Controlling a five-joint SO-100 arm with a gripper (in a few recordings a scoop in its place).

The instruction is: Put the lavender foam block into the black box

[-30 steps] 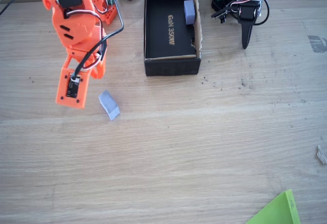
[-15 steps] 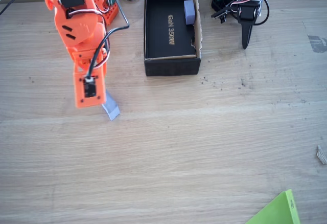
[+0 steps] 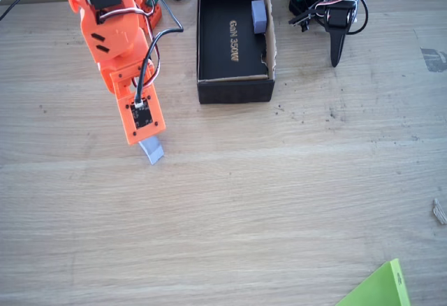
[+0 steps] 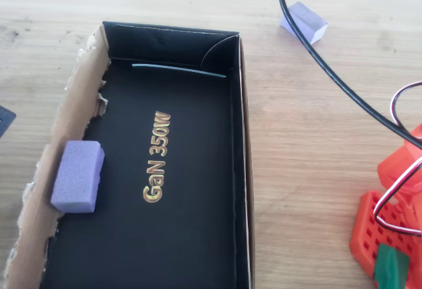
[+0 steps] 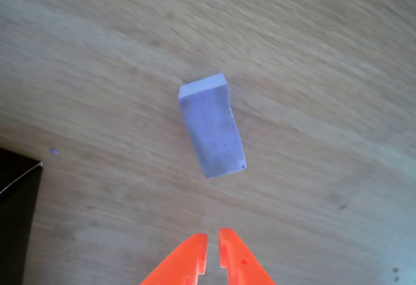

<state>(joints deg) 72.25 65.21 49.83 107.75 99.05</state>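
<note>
The block (image 5: 212, 129) is lying loose on the bare surface (image 3: 279, 201), outside the box (image 3: 234, 89), below and to the left of it in the fixed view. In the wrist view it is sitting just ahead of the tool (image 5: 212, 249), nearly centred on it, with its long axis running almost straight away from the tips and leaning a little to one side. So the tool is pointing along the block's length, not across it. The tool's two orange tips are sitting almost pressed together, with only a thin slit between them, and are gripping nothing. In the fixed view the orange arm's wrist is hanging over the block's upper end, leaving the lower corner (image 3: 154, 154) showing. I judge the coming move is turning on this: the tips are needing to spread wider than the block's narrow side and come down astride it. A second block (image 4: 78, 176) is already lying inside the box, against its torn wall.
</note>
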